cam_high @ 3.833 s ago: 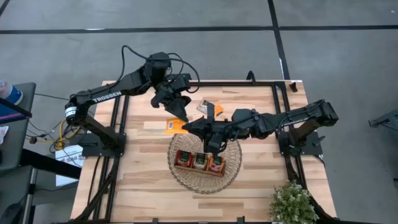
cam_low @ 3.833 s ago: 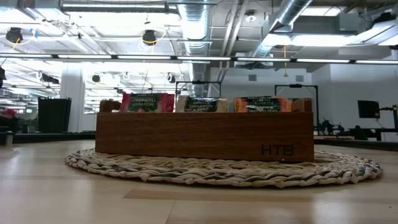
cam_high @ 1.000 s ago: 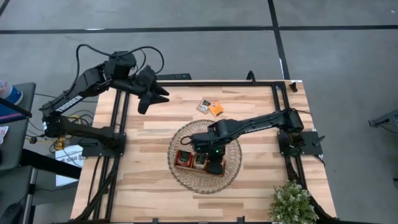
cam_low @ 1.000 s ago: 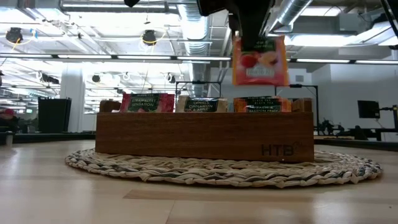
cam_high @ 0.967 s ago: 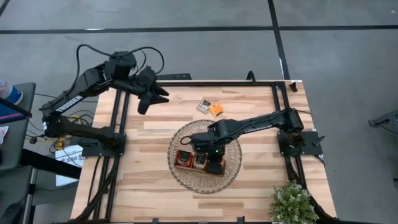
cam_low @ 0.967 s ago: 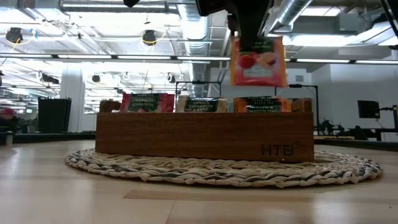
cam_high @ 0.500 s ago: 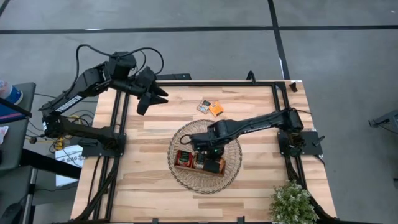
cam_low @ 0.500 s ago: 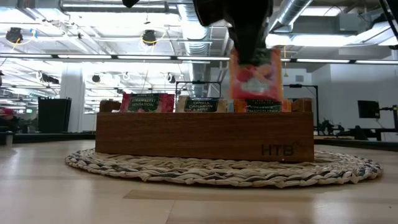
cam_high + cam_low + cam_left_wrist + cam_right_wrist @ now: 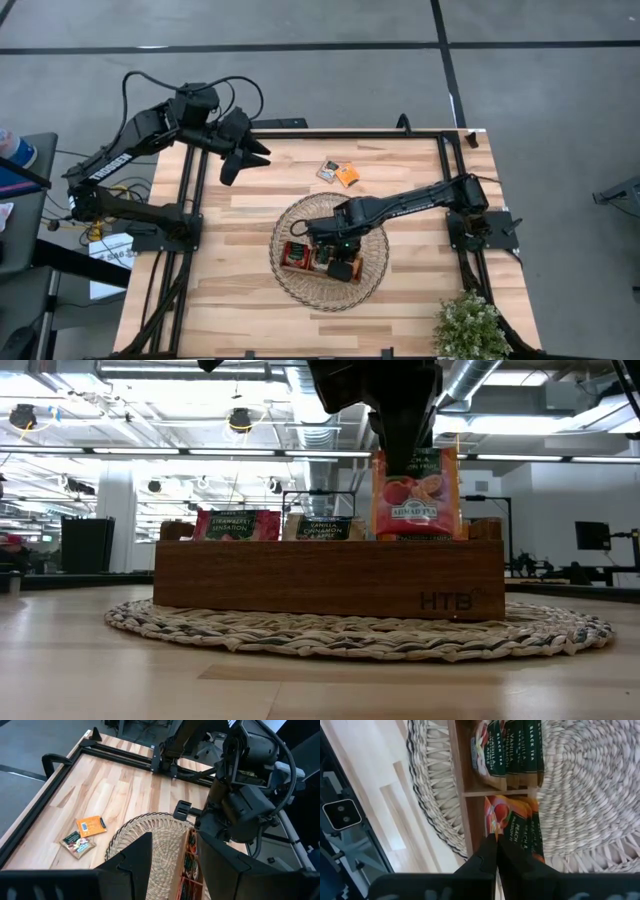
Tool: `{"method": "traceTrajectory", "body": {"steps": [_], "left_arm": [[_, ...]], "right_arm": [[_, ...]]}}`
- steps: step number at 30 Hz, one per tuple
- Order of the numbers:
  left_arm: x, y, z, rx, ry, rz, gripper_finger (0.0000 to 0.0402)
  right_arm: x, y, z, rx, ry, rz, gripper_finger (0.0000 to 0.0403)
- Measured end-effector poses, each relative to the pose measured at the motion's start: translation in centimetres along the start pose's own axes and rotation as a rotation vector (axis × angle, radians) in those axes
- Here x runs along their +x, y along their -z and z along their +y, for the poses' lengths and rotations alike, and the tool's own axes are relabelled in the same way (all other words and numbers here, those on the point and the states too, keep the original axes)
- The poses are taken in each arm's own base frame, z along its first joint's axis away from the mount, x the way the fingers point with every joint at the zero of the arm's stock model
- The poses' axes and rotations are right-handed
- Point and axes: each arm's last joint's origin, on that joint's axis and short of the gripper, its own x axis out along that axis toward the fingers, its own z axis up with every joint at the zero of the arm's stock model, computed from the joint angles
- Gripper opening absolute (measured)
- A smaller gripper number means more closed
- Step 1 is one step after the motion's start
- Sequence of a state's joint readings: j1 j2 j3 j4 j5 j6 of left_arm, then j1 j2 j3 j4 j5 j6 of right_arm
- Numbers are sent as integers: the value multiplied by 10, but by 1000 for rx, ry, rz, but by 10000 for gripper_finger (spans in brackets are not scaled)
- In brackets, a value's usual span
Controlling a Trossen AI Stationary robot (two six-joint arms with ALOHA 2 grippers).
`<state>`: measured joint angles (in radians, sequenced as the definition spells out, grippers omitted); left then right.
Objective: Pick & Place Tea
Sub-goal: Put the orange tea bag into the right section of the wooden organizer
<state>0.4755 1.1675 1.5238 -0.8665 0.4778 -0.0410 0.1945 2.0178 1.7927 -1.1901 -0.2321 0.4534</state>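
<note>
The tea shows here as small flat square sachets, and one orange-and-red sachet with a dark label patch (image 9: 416, 495) hangs pinched by its top edge in the right gripper (image 9: 404, 448), directly below the pressed-together fingers. In the low view its lower edge dips just behind the front wall of the brown three-compartment wooden tray (image 9: 330, 582), over the end compartment above the stamped letters. The right wrist view looks straight down past the dark fingers (image 9: 490, 855) onto that same sachet (image 9: 512, 822), which stands on edge among other orange sachets in that end compartment, with dark-labelled sachets (image 9: 512, 747) filling the neighbouring one. From above, the right gripper (image 9: 338, 252) sits over the tray (image 9: 300, 256), which rests in the middle of the round pale wicker basket (image 9: 372, 272).

Two more sachets, one orange (image 9: 347, 176) and one pale with a dark patch (image 9: 328, 169), lie flat and touching on the light wooden table (image 9: 240, 300), close to the basket on its far side. The left wrist view shows the same pair (image 9: 84, 835) beside the basket's rim (image 9: 125, 845).

The left gripper (image 9: 232, 168) waits near the table's far left corner, off the surface, its fingers spread and holding nothing. A small green potted plant (image 9: 468, 326) stands at the near right corner.
</note>
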Motion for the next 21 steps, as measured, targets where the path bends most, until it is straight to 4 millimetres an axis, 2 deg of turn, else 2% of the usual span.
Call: {"method": "traceTrajectory", "body": {"steps": [8,14,21], "left_arm": [[0,0,0,0,0,0,147],[0,0,0,0,0,0,147],[0,0,0,0,1,0,147]], "right_arm": [[1,1,-1,-3,2,6,0],[16,5,-6,26,14,39,0],[16,1,-5,28,-5,0,0]]}}
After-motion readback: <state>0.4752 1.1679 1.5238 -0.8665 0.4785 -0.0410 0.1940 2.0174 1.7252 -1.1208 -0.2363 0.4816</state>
